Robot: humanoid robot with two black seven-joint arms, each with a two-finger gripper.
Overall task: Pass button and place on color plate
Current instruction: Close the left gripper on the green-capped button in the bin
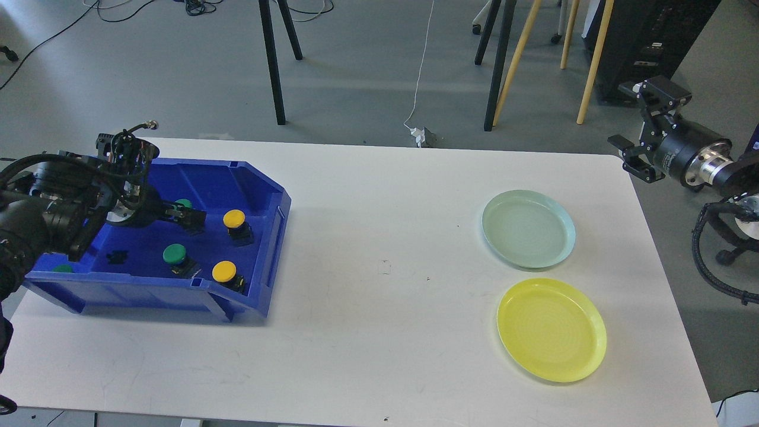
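Observation:
My left gripper (188,214) reaches into the blue bin (270,237) and is shut on a green button (184,203) with a black base. Another green button (174,254) and two yellow buttons (234,219) (224,271) stand in the bin. A further green cap (62,268) shows at the bin's front left corner. A pale green plate (528,228) and a yellow plate (551,329) lie empty on the right of the table. My right gripper (624,115) is open and empty, in the air beyond the table's far right corner.
A small black part (117,256) lies on the bin floor. The white table (385,267) spans between bin and plates. Stand legs (273,59) and wooden poles (593,59) are on the floor behind the table.

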